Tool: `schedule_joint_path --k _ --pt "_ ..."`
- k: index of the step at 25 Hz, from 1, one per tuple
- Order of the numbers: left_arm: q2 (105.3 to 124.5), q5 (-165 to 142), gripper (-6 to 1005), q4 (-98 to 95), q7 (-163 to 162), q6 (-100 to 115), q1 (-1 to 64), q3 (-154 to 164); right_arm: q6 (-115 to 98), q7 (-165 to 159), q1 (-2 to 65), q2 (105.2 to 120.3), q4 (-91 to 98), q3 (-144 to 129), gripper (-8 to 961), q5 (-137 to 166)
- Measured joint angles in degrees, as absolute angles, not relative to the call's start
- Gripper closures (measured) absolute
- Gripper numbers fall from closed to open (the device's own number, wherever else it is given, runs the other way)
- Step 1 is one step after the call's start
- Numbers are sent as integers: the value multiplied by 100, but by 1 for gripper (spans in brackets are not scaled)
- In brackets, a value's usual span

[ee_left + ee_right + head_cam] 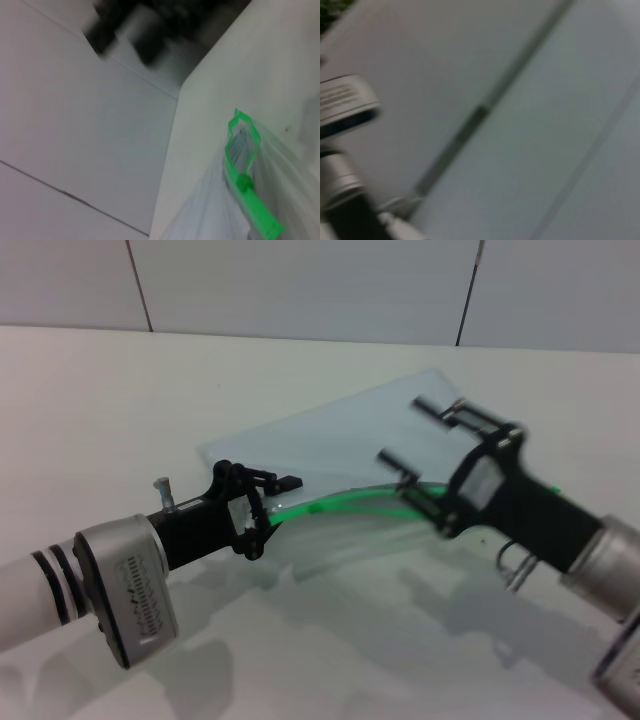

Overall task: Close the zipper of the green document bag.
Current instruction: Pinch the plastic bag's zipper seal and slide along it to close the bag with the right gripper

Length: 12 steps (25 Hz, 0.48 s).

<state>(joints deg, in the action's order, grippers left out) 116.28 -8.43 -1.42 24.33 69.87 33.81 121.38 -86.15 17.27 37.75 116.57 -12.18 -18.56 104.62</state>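
The green document bag (340, 435) is lying across the middle of the white counter (90, 400), its far corner pointing toward the counter's back edge by the tiled wall (300, 285). Its near long edge is lifting off the surface and bowing, so the pouch is sitting tilted rather than flat.

The zipper (345, 502) is running along that raised near edge as a bright green curved strip between the two arms. In the left wrist view the zipper (245, 175) is showing two green tracks gaping apart at one end, with a small green slider sitting on the strip further along; the translucent bag (210, 210) is hanging beneath it.

The left pincer (262, 502) is coming in from the counter's near left side and is meeting the left end of the zipper, its black fingers looking drawn together on the green strip there.

The right pincer (425, 455) is reaching in from the near right side, over the right part of the bag. Its two black fingers (432, 408) are standing well apart, pointing out above the pouch and gripping nothing, while the green strip is passing beside the pincer's body.

The right wrist view is showing only blurred wall and part of an arm.
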Motion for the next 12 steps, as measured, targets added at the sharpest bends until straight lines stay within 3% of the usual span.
schedule_joint_path --k 12 --pt "11577 -831 945 -196 2461 7315 3381 12136 -8089 2283 4300 11677 -1297 -2922 420 10476"
